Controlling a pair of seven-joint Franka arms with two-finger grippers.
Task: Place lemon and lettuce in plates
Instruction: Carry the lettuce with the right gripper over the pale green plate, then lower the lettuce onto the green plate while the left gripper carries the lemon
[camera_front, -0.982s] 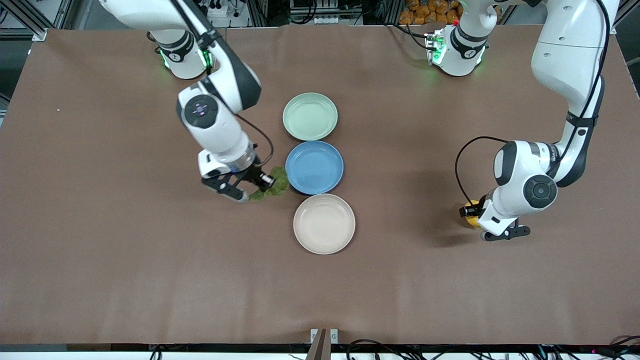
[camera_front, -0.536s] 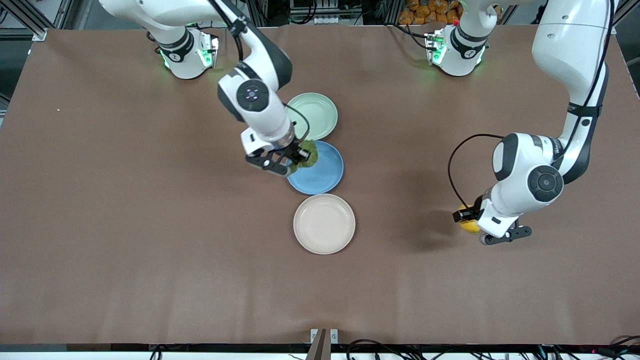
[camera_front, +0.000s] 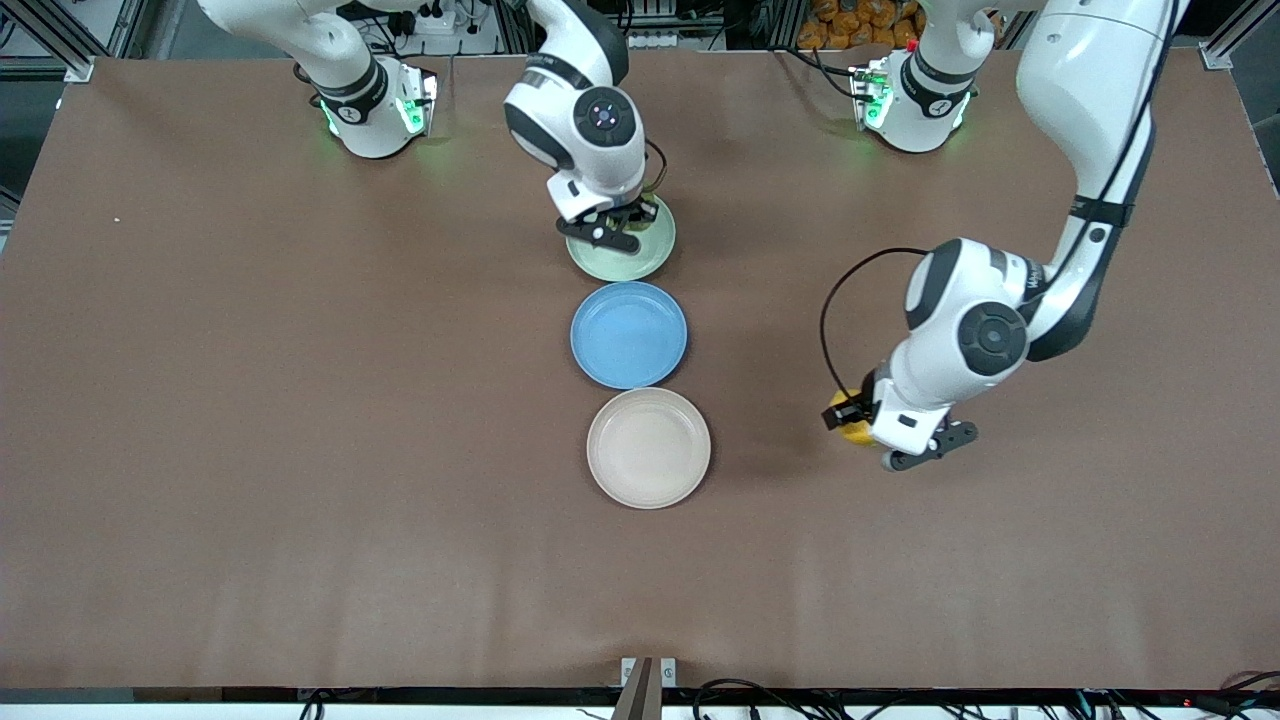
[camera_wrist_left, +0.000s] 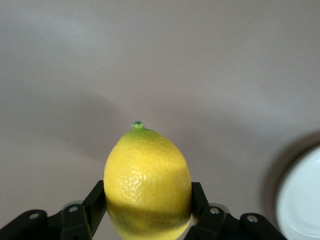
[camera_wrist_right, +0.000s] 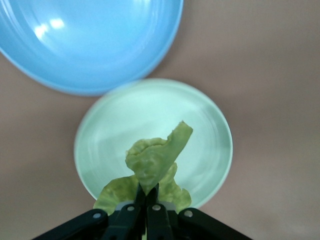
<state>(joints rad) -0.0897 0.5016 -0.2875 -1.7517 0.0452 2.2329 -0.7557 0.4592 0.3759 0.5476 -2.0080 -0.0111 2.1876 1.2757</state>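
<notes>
Brown table (camera_front: 250, 450), three plates in a single row down its middle, listed from the front camera outward. Beige plate (camera_front: 648, 447): nearest the front camera, resting flat, nothing in it. Left end effector (camera_front: 868, 445): in the air over bare table toward the left arm's end, well apart from the beige plate; its fingers (camera_wrist_left: 95, 202) are clamped on the two sides of the lemon (camera_front: 850, 430). Lemon, as seen in the left wrist view (camera_wrist_left: 147, 182): bright yellow, oval, greenish pointed tip facing away from the end effector, held clear of the table surface; a pale plate rim shows at the edge of that view. Blue plate (camera_front: 628, 333): middle of the row, just beside the beige plate, nothing in it. Mint green plate (camera_front: 640, 258): farthest from the front camera, just beside the blue plate, partly covered in the front view by the right arm's wrist. Right end effector (camera_front: 612, 229): over the mint green plate, fingers drawn close together and pinching the lettuce (camera_wrist_right: 152, 167). Lettuce: crinkled green leaf, hanging from the fingertips above the middle of the mint green plate (camera_wrist_right: 210, 125); whether it touches the plate cannot be told.
</notes>
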